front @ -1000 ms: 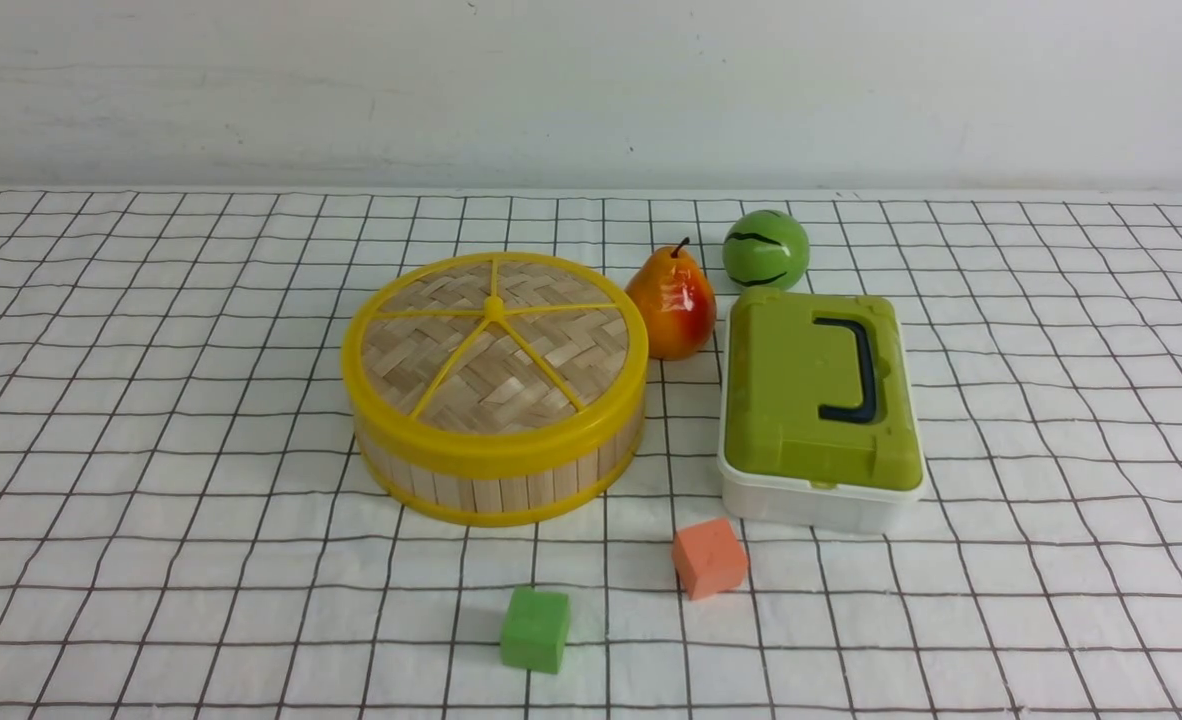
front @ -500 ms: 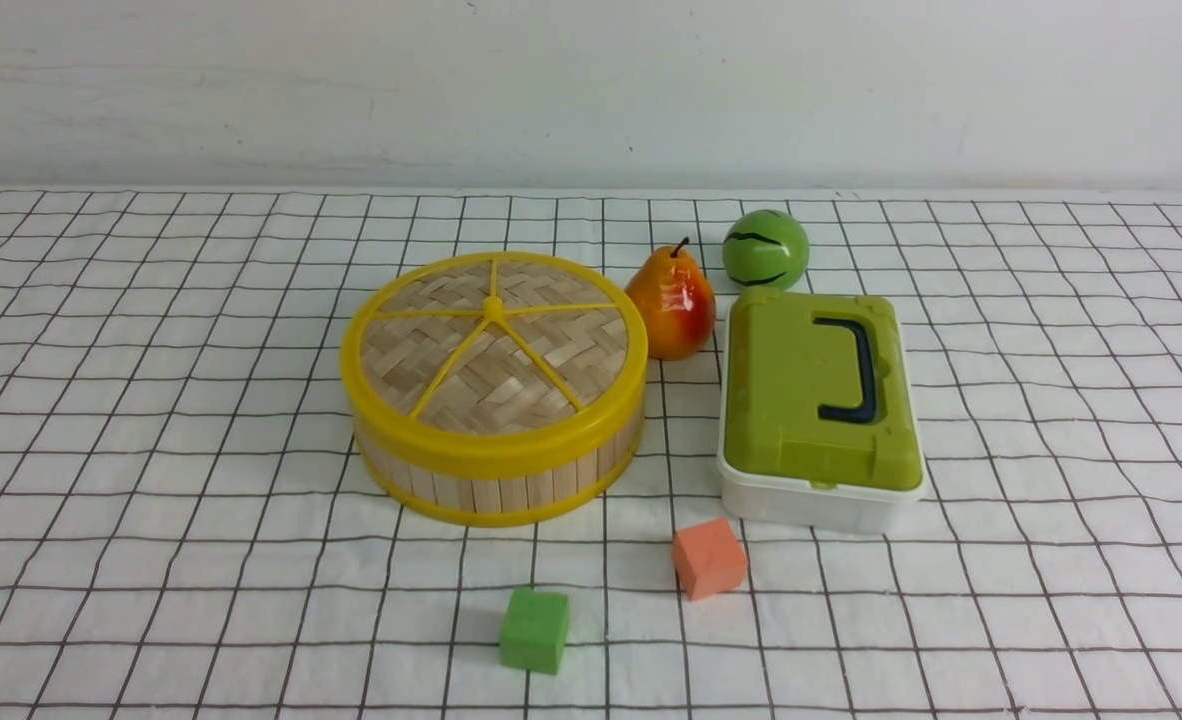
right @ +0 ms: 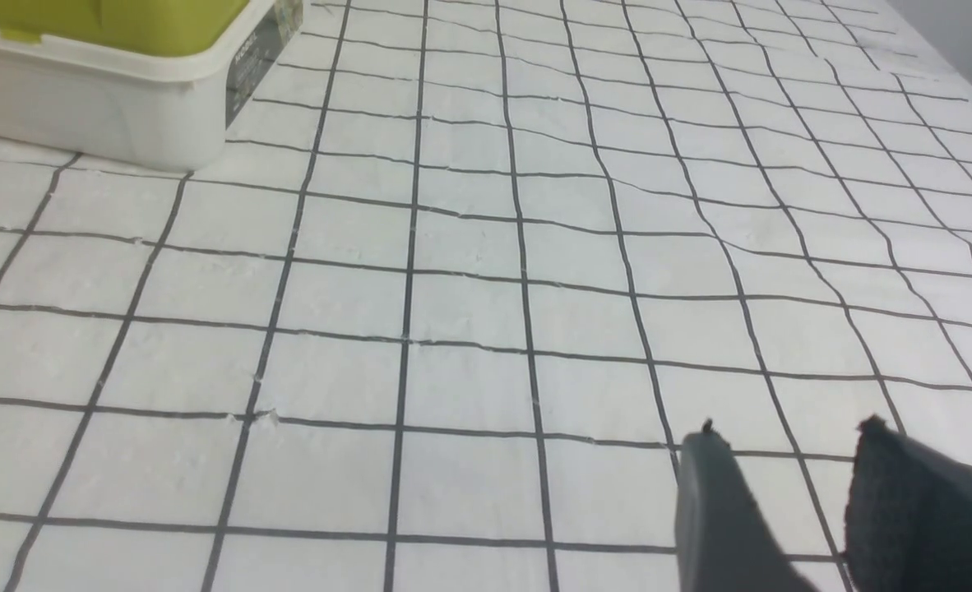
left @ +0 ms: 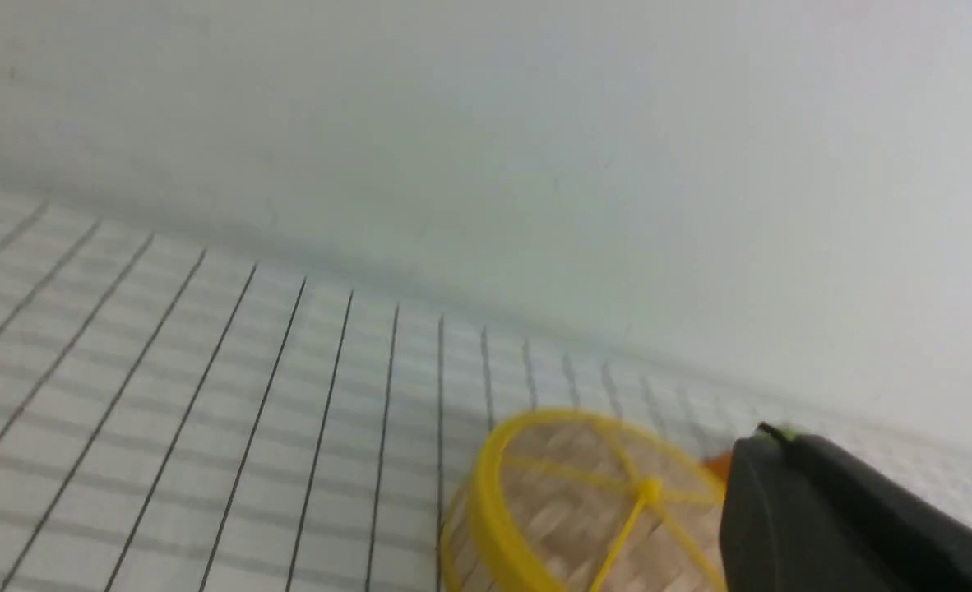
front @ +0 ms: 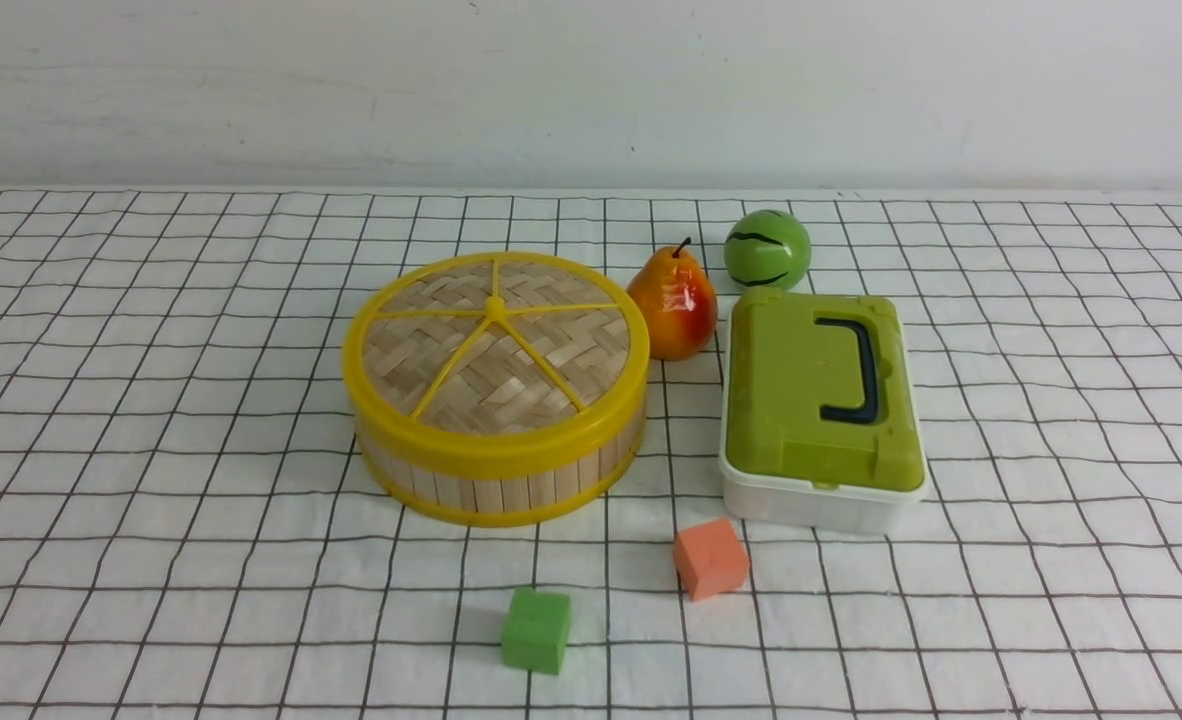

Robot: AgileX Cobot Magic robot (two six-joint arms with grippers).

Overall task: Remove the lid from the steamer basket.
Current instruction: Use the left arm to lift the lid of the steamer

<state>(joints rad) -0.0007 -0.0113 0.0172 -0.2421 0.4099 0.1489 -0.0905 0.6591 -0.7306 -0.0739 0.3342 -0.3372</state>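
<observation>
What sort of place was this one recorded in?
Probably a staged lab tabletop, not a kitchen: checked cloth, bare white wall, and a pear and orange cube beside the steamer basket.

lid (front: 496, 345) on steamer basket (front: 496, 492), box (front: 801, 505) right — apart

View is blurred. The lid (left: 593, 501), woven bamboo with a yellow rim and spokes, sits on the steamer basket (left: 455, 575). The checked white tablecloth (left: 206, 427) runs to the far wall (left: 486, 123). Only one dark finger (left: 831, 526) of the left gripper (left: 774, 452) shows, in front of the lid's edge.
</observation>
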